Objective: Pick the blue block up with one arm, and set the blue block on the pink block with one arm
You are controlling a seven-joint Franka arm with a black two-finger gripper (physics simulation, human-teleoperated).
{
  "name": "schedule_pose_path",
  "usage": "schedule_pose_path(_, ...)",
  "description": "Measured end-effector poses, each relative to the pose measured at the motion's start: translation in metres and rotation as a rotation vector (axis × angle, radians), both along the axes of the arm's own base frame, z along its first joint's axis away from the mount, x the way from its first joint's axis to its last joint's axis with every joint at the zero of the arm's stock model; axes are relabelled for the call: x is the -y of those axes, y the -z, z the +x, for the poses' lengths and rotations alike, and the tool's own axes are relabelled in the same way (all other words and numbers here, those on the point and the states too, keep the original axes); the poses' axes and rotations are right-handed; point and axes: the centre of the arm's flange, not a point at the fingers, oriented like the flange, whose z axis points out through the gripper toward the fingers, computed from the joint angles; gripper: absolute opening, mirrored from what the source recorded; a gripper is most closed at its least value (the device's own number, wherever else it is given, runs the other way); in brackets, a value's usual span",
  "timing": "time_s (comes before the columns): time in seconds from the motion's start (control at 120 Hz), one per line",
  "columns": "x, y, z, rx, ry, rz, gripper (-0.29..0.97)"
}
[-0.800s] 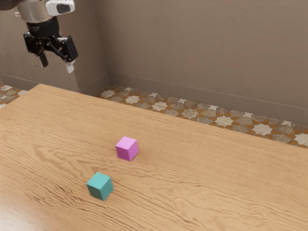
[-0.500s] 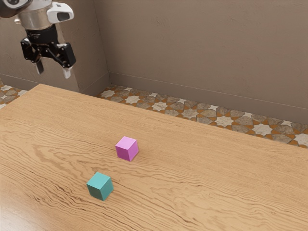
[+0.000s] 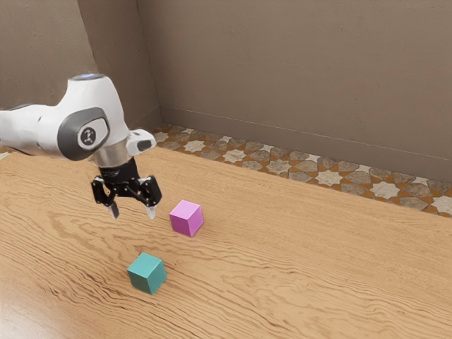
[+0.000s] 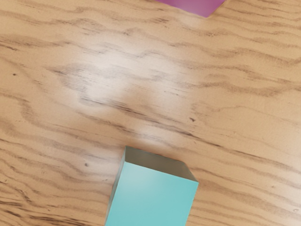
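At the exterior view's left, the white arm (image 3: 78,131) reaches in over the wooden tabletop (image 3: 318,268) and bends down at the wrist. Its black gripper (image 3: 133,210) hangs below, fingers pointing down and spread apart with nothing between them, clear of the wood. Just to the right of the gripper and lower in the picture, nearer the camera, the blue block (image 3: 147,272) sits flat on the tabletop; its colour leans toward teal. It is apart from the fingers and touches nothing but the wood. A little further right, and farther from the camera, the pink block (image 3: 186,217) also rests flat on the tabletop, near the right-hand finger but not touching it, and with a clear gap of wood between it and the blue block. To the right of both blocks there is bare wood grain. Beyond the tabletop's far edge, a strip of patterned floor tiles (image 3: 318,173) meets a plain brown wall (image 3: 296,63). In the wrist view, the blue block (image 4: 153,195) lies close under the hand, and one corner of the pink block (image 4: 193,5) shows farther off across the tabletop (image 4: 141,84).
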Motion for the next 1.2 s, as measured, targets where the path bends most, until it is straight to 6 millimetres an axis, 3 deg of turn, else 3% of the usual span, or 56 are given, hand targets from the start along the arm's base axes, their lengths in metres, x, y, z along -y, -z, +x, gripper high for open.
schedule_pose_path(0.275, 0.02, 0.045, -0.022, 0.001, 0.093, -0.017, 0.68)
schedule_pose_path(0.492, 0.023, 0.083, -0.038, -0.015, 0.191, -0.012, 0.68)
schedule_pose_path(0.742, 0.025, 0.094, -0.033, 0.061, 0.321, 0.009, 0.68)
schedule_pose_path(0.817, 0.025, 0.102, -0.041, 0.064, 0.344, 0.007, 0.68)
schedule_pose_path(1.2, 0.026, 0.105, -0.049, 0.116, 0.402, 0.0, 0.68)
